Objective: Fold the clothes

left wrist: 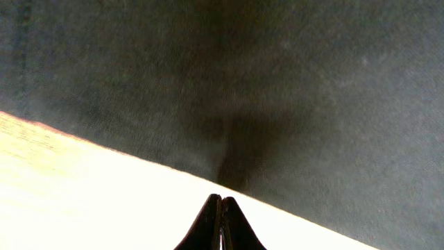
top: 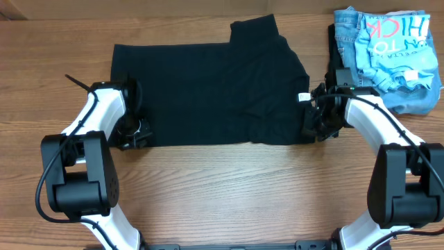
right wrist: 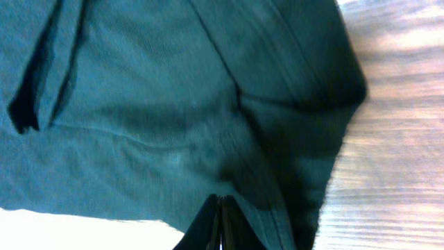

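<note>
while black t-shirt (top: 208, 94) lies spread between, left hand (left wrist: 220, 205) and right hand (right wrist: 220, 203) clamp its near corners.

Matt cloth T-shirt (top: 208, 90), smooth wood-grain table (top: 243, 187)

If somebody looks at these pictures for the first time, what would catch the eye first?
The black T-shirt lies spread across the middle of the wooden table. The left gripper pinches its near left corner and the right gripper pinches its near right edge, both shut on the fabric. At the far right corner sits a heap of a light blue printed shirt and jeans.
</note>
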`<state>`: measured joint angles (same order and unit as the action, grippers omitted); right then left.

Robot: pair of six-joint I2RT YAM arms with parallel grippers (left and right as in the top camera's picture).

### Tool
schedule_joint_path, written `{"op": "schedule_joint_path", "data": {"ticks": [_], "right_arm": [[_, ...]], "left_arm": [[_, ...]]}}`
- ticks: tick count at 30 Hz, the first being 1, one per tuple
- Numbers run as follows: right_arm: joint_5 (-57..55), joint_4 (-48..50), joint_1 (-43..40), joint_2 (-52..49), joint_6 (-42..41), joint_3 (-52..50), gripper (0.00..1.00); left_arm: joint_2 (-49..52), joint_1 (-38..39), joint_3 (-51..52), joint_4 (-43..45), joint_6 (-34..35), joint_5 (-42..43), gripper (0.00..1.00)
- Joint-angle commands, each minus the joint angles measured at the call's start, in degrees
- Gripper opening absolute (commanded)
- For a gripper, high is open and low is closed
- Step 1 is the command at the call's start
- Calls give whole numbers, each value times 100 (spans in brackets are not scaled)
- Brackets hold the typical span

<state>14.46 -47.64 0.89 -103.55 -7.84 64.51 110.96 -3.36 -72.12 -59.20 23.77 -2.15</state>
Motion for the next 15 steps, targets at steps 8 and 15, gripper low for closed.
{"op": "schedule_joint_path", "data": {"ticks": [8, 15], "right_arm": [[-1097, 540, -109, -164, -267, -503, 4], [-918, 636, -236, -164, -267, -365, 4]], "left_arm": [[192, -70, 490, 468, -46, -881, 4], [186, -256, 380, 496, -70, -704, 4]]}}
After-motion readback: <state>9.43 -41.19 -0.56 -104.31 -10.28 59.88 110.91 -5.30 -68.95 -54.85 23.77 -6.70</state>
